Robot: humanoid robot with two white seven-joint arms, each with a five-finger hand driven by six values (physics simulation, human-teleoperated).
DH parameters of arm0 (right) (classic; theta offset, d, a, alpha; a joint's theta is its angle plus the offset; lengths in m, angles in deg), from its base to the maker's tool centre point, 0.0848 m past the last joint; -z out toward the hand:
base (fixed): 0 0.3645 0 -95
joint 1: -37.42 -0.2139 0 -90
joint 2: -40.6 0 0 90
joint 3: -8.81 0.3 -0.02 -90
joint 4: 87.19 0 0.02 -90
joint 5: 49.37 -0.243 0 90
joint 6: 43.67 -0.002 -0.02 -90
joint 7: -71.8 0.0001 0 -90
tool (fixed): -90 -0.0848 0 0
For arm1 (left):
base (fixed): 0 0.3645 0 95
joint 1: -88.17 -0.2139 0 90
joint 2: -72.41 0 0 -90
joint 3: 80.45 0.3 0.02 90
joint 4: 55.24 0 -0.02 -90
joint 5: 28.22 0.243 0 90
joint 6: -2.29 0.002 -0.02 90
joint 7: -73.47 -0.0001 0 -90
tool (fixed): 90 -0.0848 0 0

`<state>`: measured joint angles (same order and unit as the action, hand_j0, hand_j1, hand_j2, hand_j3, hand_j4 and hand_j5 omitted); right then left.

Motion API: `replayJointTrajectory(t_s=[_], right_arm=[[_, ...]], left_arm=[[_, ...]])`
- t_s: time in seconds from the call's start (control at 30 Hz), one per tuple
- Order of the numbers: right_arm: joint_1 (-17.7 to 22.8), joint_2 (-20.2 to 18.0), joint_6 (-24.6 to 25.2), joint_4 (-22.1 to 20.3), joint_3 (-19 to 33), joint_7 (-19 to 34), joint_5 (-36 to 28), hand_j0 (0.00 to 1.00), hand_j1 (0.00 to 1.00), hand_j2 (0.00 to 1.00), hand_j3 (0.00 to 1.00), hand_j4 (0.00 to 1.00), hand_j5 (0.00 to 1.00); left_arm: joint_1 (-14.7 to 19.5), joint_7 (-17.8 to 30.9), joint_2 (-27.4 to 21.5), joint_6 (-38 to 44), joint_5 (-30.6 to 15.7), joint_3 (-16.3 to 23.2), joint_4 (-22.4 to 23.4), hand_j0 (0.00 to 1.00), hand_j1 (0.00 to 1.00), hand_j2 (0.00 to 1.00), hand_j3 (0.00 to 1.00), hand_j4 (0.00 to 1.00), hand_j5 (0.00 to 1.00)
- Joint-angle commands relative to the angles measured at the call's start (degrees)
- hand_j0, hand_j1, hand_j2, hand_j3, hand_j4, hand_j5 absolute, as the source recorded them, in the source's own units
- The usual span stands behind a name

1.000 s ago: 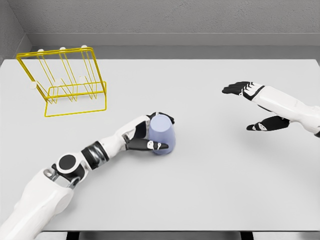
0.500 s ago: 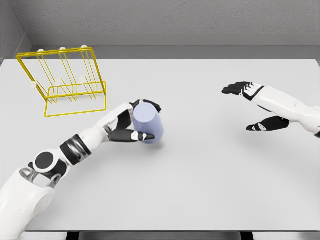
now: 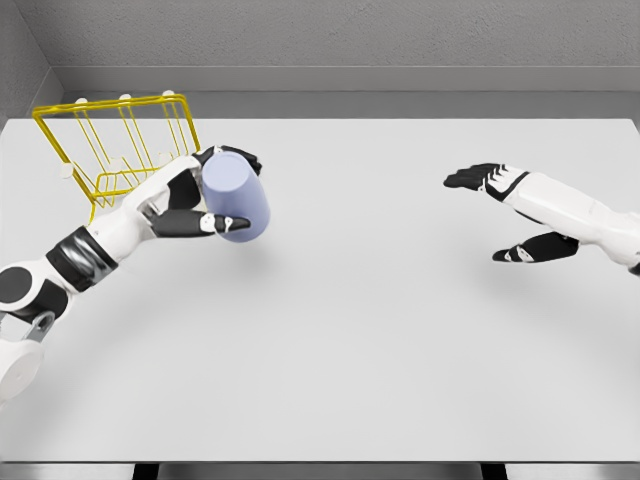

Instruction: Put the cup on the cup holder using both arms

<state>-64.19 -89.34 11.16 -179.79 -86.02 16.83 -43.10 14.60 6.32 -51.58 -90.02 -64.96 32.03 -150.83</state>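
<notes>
A lavender cup [image 3: 236, 196] hangs above the table, tilted, with my left hand [image 3: 205, 190] shut around its side. The cup is just right of the yellow wire cup holder [image 3: 110, 150], which stands at the table's far left; my left forearm covers the holder's lower right part. At the right side of the table my right hand [image 3: 505, 215] hovers with its fingers spread and nothing in it.
The white table [image 3: 380, 330] spans the whole view. A grey wall [image 3: 350, 40] runs along its far edge.
My left hand has lifted the cup off the table and carried it up and to the left, close to the holder. The right arm has not moved.
</notes>
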Motion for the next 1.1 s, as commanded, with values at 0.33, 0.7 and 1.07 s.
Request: replayJointTrajectory(t_s=[0.33, 0.7, 1.07], right_arm=[[-0.09, -0.05, 0.17, -0.12, 0.00, -0.03, -0.55, 1.00, 1.00, 1.00, 1.00, 1.00, 1.00], [-0.09, 1.09, 0.17, -0.21, 1.32, -0.03, -0.55, 1.00, 1.00, 1.00, 1.00, 1.00, 1.00], [-0.09, 1.18, 0.17, -0.21, 1.32, -0.03, -0.46, 1.00, 1.00, 1.00, 1.00, 1.00, 1.00]], left_arm=[[1.67, -0.09, -2.92, 0.02, -2.46, -1.47, 0.04, 0.59, 0.59, 0.59, 0.59, 0.59, 0.59], [4.66, -0.09, -4.77, 0.11, -3.69, -4.11, 2.68, 0.59, 0.59, 0.59, 0.59, 0.59, 0.59], [5.62, -0.09, -4.68, 0.11, -3.61, -5.78, 5.49, 0.59, 0.59, 0.59, 0.59, 0.59, 0.59]])
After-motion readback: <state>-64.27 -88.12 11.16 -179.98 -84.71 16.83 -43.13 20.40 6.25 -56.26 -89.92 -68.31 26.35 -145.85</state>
